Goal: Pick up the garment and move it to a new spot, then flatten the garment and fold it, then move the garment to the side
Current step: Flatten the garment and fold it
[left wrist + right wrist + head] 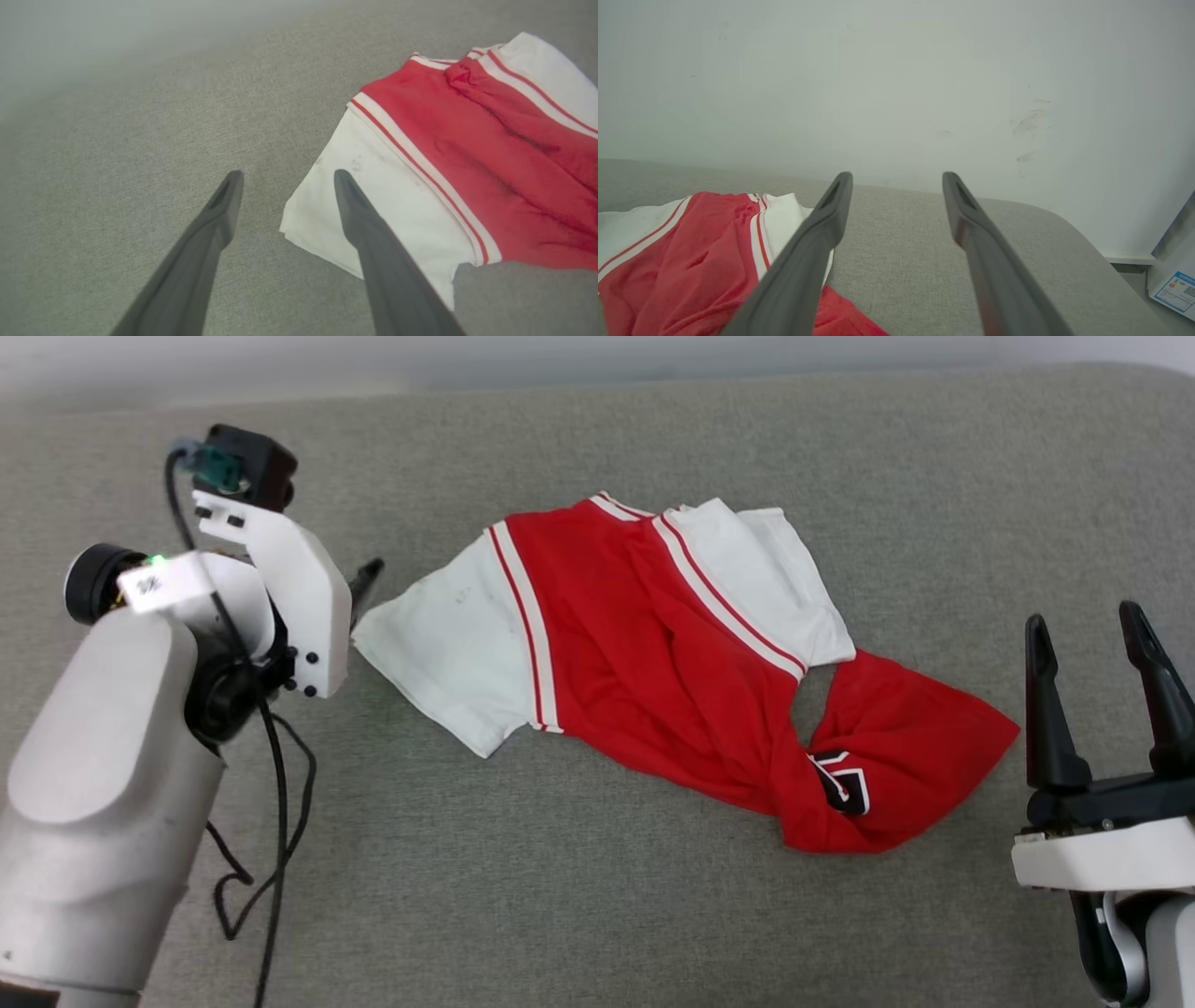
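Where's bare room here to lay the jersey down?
Free: the near grey fabric surface in front of the crumpled red-and-white jersey T-shirt; also the far strip behind it. Crowded: left gripper and black cable beside the white sleeve.

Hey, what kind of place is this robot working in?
Probably an indoor room, perhaps a test space: a grey fabric-covered surface like a padded bench or couch, a plain scuffed white wall behind it, and a red-and-white garment crumpled on the fabric.
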Robot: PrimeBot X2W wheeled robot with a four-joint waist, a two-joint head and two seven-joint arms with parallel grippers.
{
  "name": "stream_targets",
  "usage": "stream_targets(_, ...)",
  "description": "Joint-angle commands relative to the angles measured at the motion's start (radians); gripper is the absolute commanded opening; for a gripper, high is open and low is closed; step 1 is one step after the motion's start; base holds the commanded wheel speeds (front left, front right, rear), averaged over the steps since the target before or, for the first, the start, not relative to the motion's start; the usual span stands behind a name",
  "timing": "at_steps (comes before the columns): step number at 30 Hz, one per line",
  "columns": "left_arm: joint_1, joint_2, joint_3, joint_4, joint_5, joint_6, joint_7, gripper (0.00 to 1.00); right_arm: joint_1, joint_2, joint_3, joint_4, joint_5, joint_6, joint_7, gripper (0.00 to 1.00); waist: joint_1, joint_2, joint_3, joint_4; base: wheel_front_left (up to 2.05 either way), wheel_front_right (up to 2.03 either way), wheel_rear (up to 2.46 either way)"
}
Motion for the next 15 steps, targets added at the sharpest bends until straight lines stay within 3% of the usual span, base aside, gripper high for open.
stream_targets(1,-0.035,0.024,-0.045,0.016,-0.03,0.0,0.078,1.0,-0.024,-0.006,0.006,0.001,0.003,-0.001,-0.002,1.0,-0.0001,0.0,0.03,-0.023,0.0,0.0,0.0)
stream_targets(7,-0.098,0.069,-0.169,0.061,-0.082,0.0,0.256,1.0,-0.053,-0.013,0.015,0.005,0.006,-0.001,-0.002,1.0,-0.0001,0.0,0.071,-0.041,0.0,0.0,0.0)
stream_targets(15,-0.118,0.084,-0.272,0.136,-0.119,0.0,0.332,1.0,-0.08,-0.023,0.023,0.004,0.013,-0.001,-0.002,1.0,-0.0001,0.0,0.112,-0.059,0.0,0.0,0.0)
